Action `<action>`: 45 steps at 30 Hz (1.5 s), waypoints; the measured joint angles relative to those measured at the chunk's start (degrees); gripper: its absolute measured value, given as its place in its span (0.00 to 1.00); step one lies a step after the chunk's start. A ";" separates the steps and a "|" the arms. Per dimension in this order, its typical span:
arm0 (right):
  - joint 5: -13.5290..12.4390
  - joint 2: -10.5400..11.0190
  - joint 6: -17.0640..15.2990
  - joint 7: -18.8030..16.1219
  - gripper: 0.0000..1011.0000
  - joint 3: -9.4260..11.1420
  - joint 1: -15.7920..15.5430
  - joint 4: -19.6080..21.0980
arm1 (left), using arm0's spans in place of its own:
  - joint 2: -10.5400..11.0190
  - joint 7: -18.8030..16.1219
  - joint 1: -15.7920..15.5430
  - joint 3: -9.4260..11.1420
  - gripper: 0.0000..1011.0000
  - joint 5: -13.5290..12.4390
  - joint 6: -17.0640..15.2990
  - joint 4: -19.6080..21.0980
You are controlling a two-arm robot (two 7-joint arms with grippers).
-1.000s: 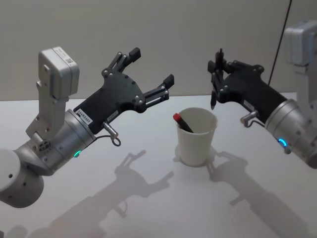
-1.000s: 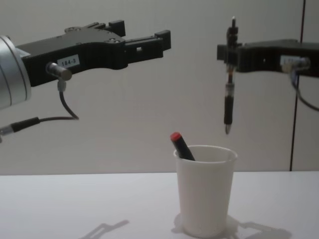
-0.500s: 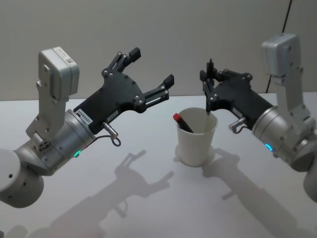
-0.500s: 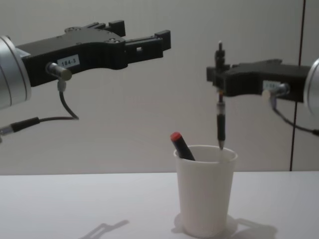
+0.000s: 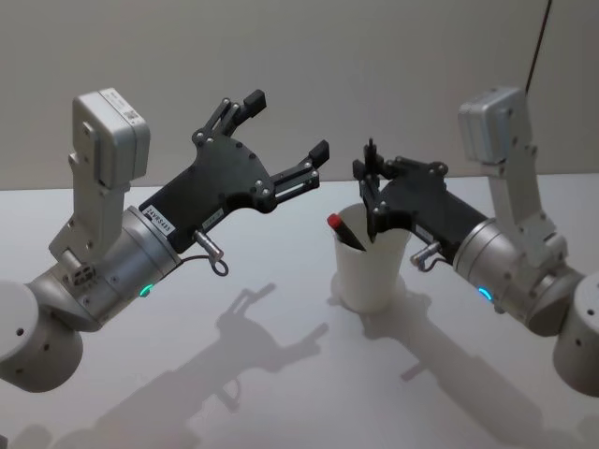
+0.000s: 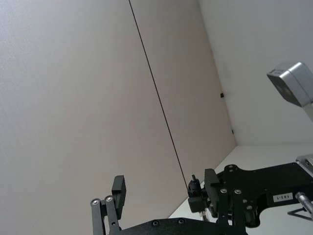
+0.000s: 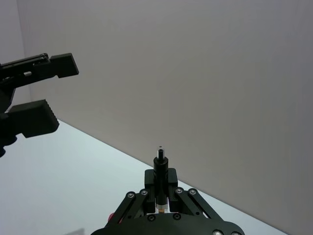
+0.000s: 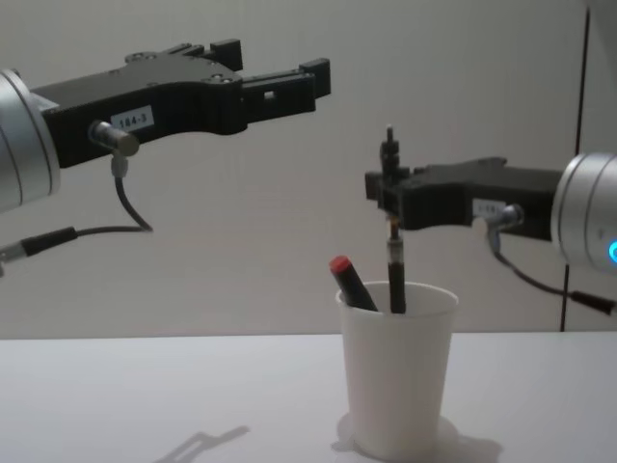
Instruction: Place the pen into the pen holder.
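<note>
White pen holder [image 8: 397,371] contains red-capped marker [image 8: 351,283], pen [image 8: 394,265] tip.

Bare lab: white table [image 5: 281,393], plain wall [image 8: 289,193]

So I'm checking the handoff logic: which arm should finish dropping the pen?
Right. The right gripper holds the pen upright, tip inside the pen holder; the left gripper hangs open, off to the side.

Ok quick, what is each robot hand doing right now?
Left gripper: open, holding nothing, up in the air.
Right gripper: shut on the pen, its tip inside the pen holder.
</note>
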State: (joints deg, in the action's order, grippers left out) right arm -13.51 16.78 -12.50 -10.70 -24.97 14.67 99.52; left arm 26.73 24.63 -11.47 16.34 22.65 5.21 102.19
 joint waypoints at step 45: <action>-1.40 1.07 1.22 1.56 0.99 1.59 -0.62 1.26 | 0.00 0.00 0.00 0.00 0.99 0.00 0.00 0.00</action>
State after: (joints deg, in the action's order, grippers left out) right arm -14.91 17.85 -11.29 -9.14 -23.38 14.05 100.78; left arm 26.73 24.63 -11.47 16.34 22.65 5.21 102.19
